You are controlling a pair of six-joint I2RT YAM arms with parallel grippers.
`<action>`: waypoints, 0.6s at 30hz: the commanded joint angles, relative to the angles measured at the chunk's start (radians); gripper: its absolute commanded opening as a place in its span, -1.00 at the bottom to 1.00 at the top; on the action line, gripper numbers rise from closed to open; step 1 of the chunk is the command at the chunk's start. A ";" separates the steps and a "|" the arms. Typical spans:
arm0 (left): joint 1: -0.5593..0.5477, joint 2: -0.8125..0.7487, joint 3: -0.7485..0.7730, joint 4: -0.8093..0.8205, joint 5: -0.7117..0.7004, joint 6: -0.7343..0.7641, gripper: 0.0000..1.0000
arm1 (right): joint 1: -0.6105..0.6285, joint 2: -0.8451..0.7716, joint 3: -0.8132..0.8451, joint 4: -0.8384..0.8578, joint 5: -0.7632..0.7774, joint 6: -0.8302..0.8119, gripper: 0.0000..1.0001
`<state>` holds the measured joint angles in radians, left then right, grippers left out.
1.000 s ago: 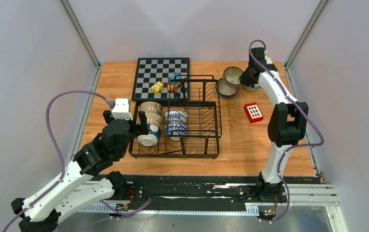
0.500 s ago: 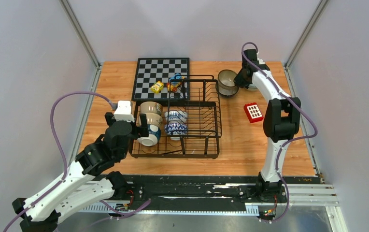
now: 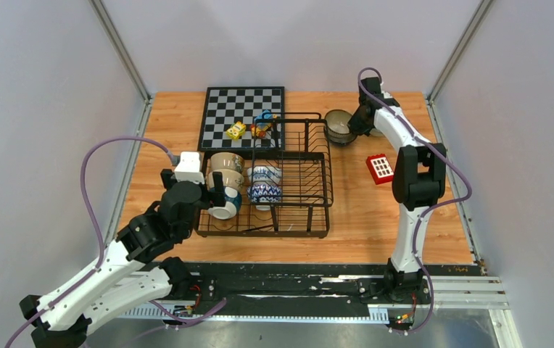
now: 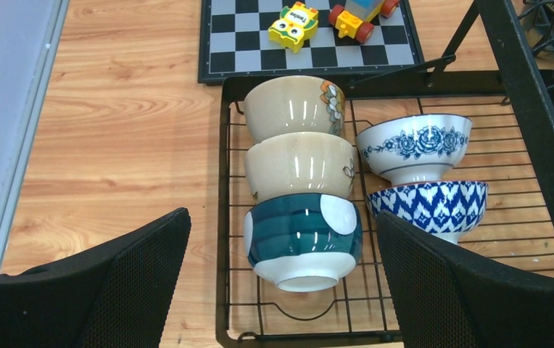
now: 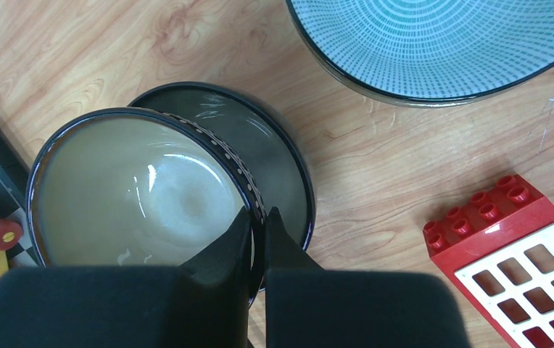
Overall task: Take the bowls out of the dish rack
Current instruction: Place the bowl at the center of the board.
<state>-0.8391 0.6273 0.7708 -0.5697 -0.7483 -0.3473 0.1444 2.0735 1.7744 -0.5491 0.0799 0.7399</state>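
Right hand (image 5: 257,221) is clenched on the rim of a dark, dot-edged ceramic bowl with a pale glazed inside (image 5: 143,188), one finger inside the rim and one outside. That bowl hangs tilted over a second dark glazed bowl (image 5: 281,159), which sits on the wooden bench (image 5: 187,36) at the far right, outside the large black wire dish rack (image 4: 223,217). Near them on the bench are a wide teal bowl with fine white lines (image 5: 433,43) and a red toy block with a white grid face (image 5: 521,254). Left hand (image 3: 200,187) is released, its fingers spread wide at the left end of the rack and holding nothing. Five bowls are in the rack: a beige bowl with a flower motif (image 4: 292,107), a plain beige bowl (image 4: 299,165) and a teal bowl with white spots (image 4: 303,232) touching in a row, and just beside them a white bowl with blue roses (image 4: 413,145) and a blue-and-white zigzag bowl (image 4: 428,206).
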 commanded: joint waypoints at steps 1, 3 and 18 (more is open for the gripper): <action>0.008 0.007 -0.016 0.028 0.004 -0.021 1.00 | 0.017 0.001 0.033 0.016 0.016 -0.005 -1.00; 0.008 0.009 -0.017 0.029 0.007 -0.022 1.00 | 0.017 0.004 0.034 0.017 0.019 -0.010 -1.00; 0.008 0.027 -0.022 0.039 0.015 -0.031 1.00 | 0.017 0.023 0.040 0.008 0.006 -0.038 -0.87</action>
<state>-0.8391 0.6518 0.7605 -0.5549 -0.7391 -0.3542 0.1448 2.0899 1.7744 -0.5495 0.0925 0.7097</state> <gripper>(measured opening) 0.999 0.062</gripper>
